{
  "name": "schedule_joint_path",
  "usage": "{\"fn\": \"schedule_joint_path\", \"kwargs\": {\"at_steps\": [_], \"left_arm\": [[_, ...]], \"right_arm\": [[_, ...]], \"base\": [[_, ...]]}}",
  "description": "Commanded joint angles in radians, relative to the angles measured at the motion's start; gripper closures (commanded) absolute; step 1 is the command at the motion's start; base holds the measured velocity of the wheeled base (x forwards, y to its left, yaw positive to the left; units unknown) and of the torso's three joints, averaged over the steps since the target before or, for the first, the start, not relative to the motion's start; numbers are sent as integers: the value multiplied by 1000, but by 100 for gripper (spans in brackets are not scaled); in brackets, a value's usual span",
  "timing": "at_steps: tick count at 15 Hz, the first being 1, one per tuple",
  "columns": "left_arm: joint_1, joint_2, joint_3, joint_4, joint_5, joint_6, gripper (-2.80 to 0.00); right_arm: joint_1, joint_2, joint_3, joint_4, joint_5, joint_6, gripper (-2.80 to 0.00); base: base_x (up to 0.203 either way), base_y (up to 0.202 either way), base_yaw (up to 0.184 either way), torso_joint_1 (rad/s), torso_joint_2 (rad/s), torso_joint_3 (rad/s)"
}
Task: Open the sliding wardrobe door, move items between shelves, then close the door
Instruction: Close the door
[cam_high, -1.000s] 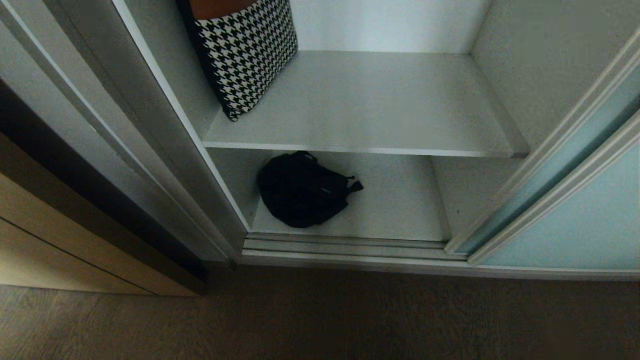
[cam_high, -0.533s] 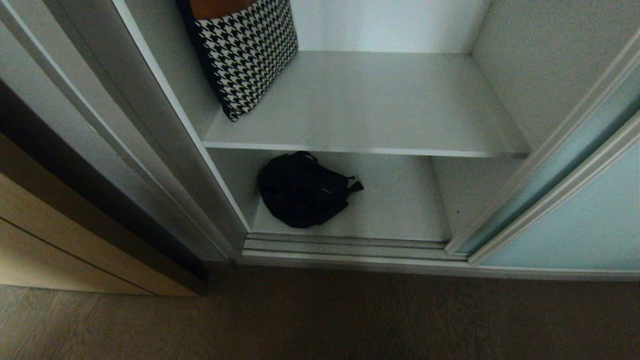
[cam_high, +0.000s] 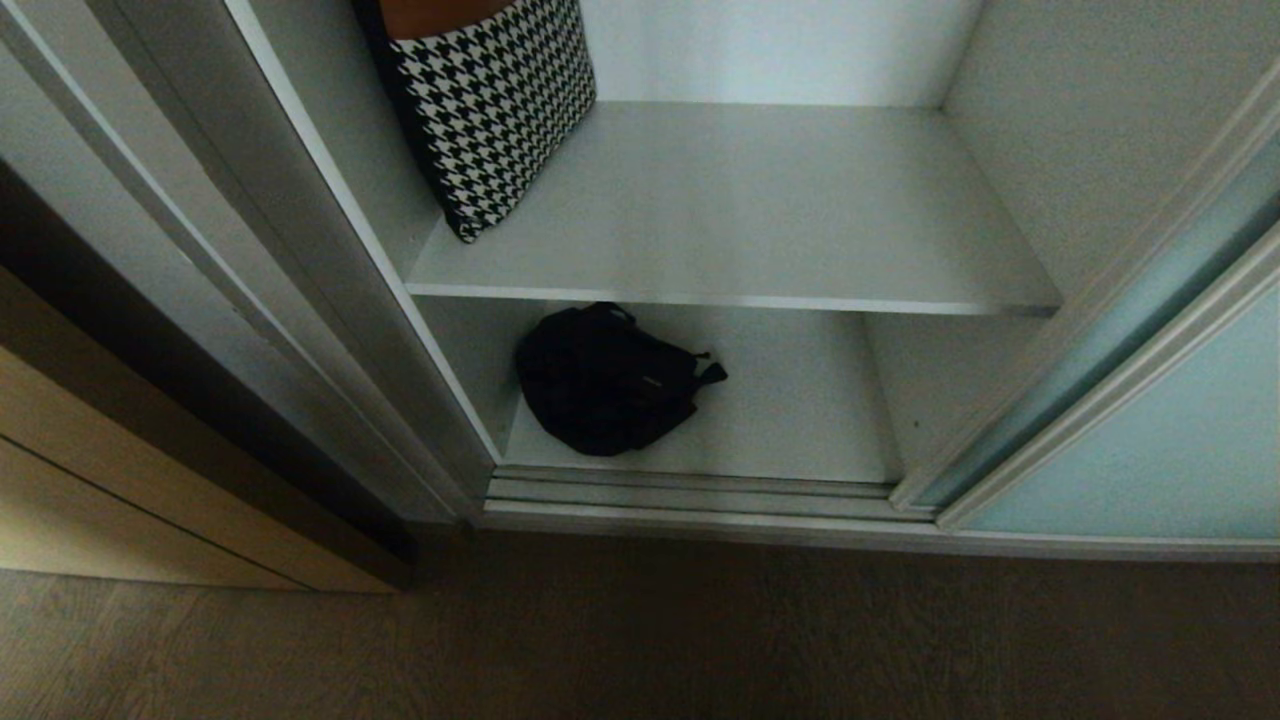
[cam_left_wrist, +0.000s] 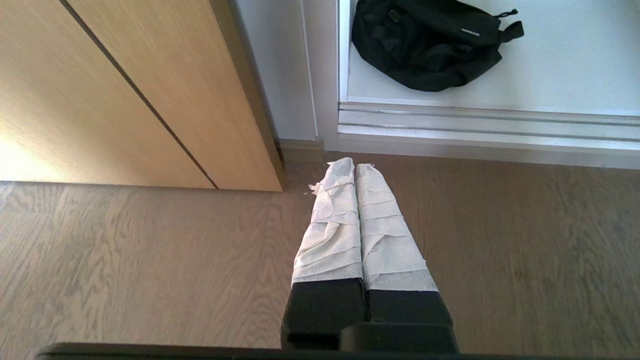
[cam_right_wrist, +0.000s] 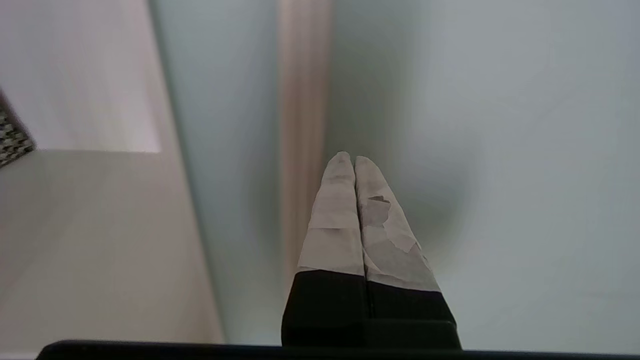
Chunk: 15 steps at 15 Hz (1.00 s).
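Observation:
The sliding wardrobe door (cam_high: 1150, 440), frosted pale blue-green glass in a silver frame, stands slid to the right and the wardrobe is open. An upper shelf (cam_high: 760, 210) carries a black-and-white houndstooth bag (cam_high: 495, 110) leaning at its left. On the lower shelf (cam_high: 800, 400) lies a black backpack (cam_high: 605, 380). My right gripper (cam_right_wrist: 354, 159) is shut and empty, its tips close to the door glass (cam_right_wrist: 525, 150) beside a vertical frame strip (cam_right_wrist: 302, 100). The left gripper (cam_left_wrist: 356, 164) hangs shut and empty over the floor, short of the backpack (cam_left_wrist: 425, 45). Neither arm shows in the head view.
A ridged silver floor track (cam_high: 700, 495) runs along the wardrobe's front. A tan wooden panel (cam_high: 120, 480) stands to the left of the opening, also in the left wrist view (cam_left_wrist: 125, 90). Brown wood floor (cam_high: 640, 640) lies in front.
The door's silver edge at the upper right of the head view has not visibly moved. Bags and shelves are as before.

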Motion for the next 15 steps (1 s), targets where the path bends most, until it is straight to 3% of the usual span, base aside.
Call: {"fn": "schedule_joint_path", "kwargs": {"at_steps": [1,6,15], "left_arm": [[0,1,0,-1,0,0,0],[0,1,0,-1,0,0,0],[0,1,0,-1,0,0,0]], "right_arm": [[-23,25,-28,-9,4,2,0],[-9,35,-7,-7,5,-1,0],[153,1,41,26,-50,-45,0]], "base": [[0,0,0,0,0,0],[0,0,0,0,0,0],[0,0,0,0,0,0]]}}
